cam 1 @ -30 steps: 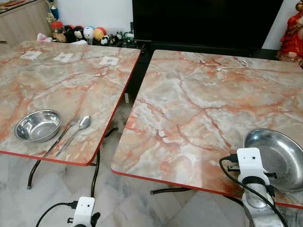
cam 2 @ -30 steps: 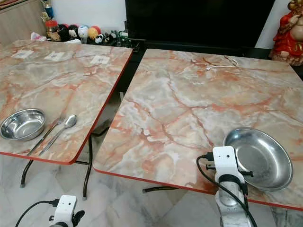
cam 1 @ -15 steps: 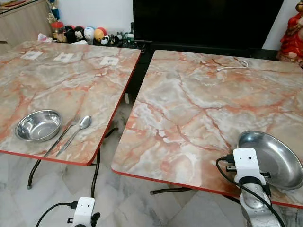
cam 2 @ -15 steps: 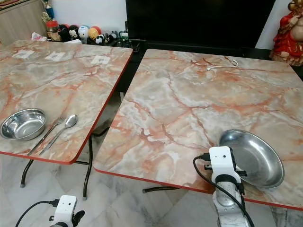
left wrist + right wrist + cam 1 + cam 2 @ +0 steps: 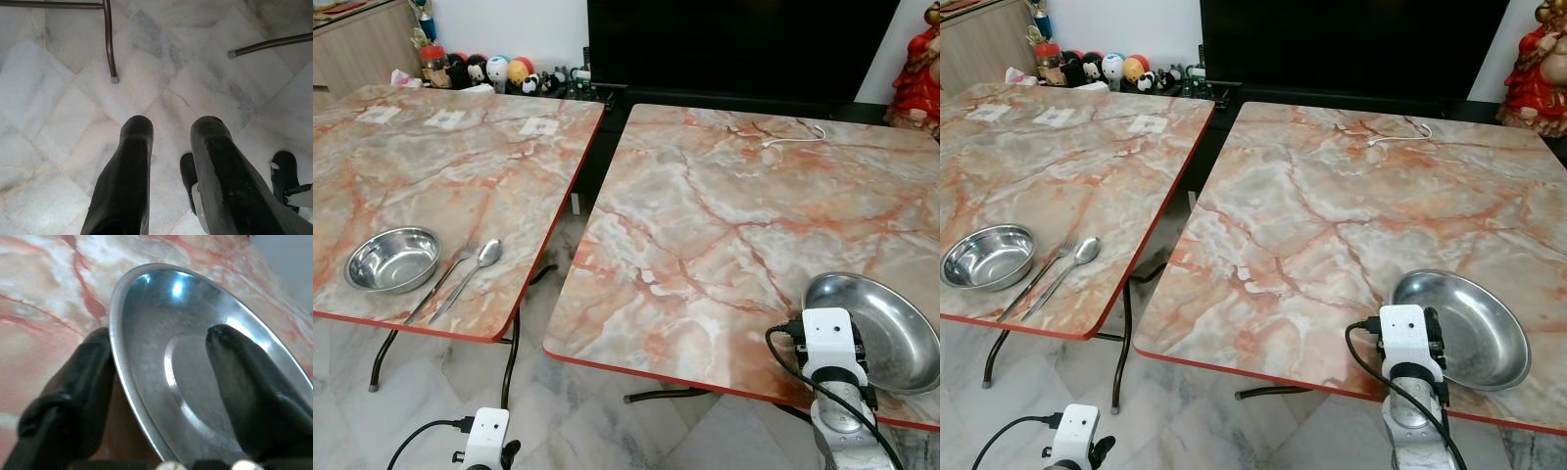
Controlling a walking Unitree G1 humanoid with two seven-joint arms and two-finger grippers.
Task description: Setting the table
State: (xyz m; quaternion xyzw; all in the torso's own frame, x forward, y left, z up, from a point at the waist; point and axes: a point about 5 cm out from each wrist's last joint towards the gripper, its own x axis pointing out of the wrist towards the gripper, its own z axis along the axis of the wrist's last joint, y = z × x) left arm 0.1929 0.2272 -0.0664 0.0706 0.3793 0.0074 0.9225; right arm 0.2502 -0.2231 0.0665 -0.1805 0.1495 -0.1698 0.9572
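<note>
A shallow steel plate (image 5: 889, 328) rests at the near right edge of the right marble table (image 5: 724, 215). My right gripper (image 5: 161, 347) is open around its near rim, one finger (image 5: 90, 377) under the edge and the other (image 5: 244, 382) on the inside. A small steel bowl (image 5: 393, 259), a fork (image 5: 440, 284) and a spoon (image 5: 470, 277) lie together near the front of the left marble table (image 5: 440, 166). My left gripper (image 5: 171, 127) hangs open above the floor, holding nothing.
A narrow gap of marble floor (image 5: 548, 294) with table legs separates the two tables. A white cable (image 5: 793, 137) lies at the right table's far side. Behind stand a black TV (image 5: 734, 44), small toys (image 5: 489, 70) and a red figurine (image 5: 915, 69).
The plate has shifted a little to the left along the right table's near edge. The left arm and the bowl, fork and spoon have stayed put.
</note>
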